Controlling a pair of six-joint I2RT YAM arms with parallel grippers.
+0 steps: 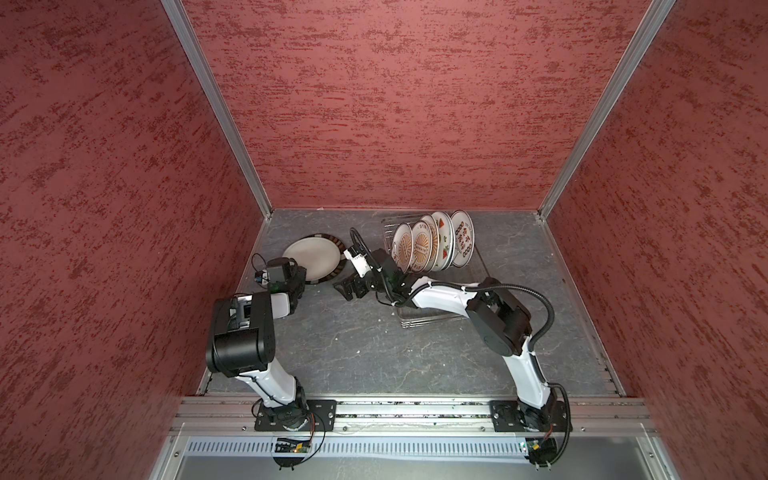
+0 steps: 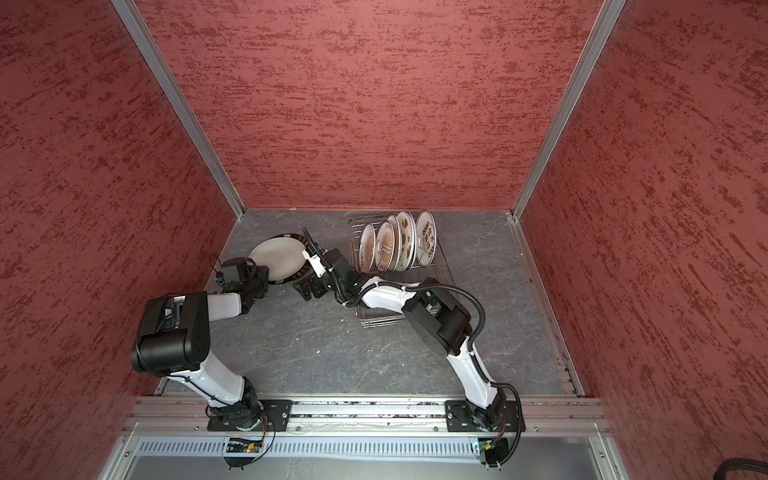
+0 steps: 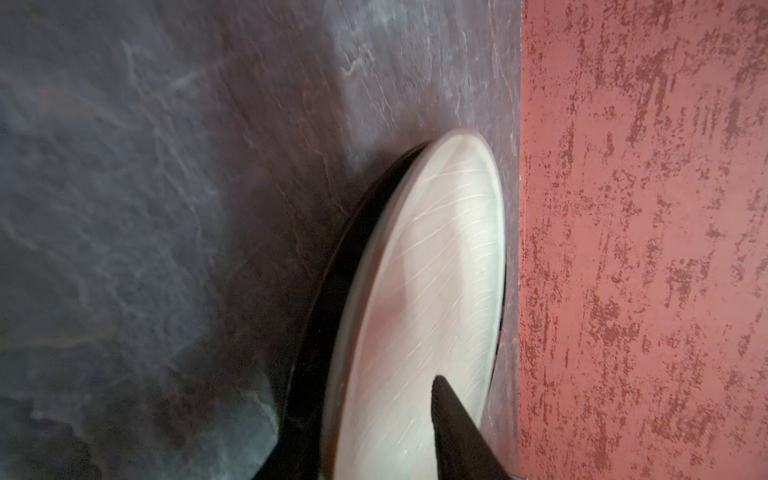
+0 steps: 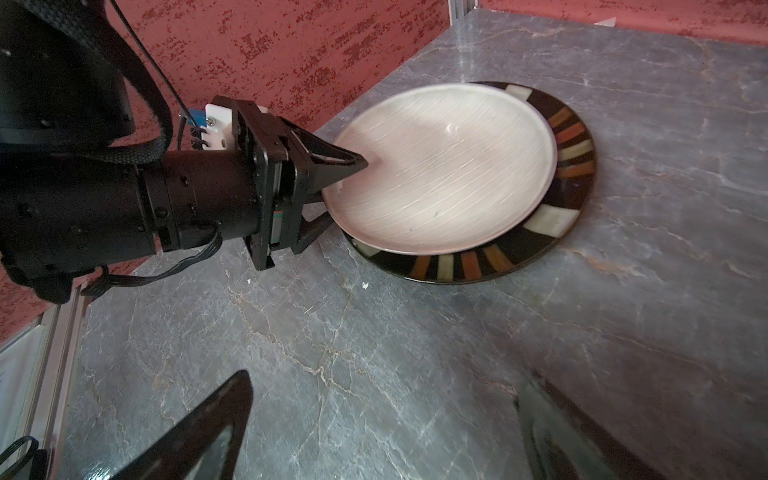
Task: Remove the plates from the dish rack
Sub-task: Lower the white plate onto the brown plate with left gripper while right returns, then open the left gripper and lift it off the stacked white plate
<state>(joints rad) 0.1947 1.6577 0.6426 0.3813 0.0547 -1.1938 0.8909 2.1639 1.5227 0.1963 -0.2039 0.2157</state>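
The left gripper [image 4: 348, 189], jaws part-open, straddles the rim of the white plate [image 4: 449, 166] lying on 1 striped plate [image 4: 571, 166]; the right gripper [image 1: 348, 290] gapes empty.

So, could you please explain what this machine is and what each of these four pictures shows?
It is two robot arms mounted at a table. Two pictures look down from overhead; the other two come from cameras on the wrists. Five plates stand on edge in a wire dish rack. A white plate lies on a larger striped plate. The left hand has its fingers parted above and below the white plate's rim. The right hand is open and empty, above the table.
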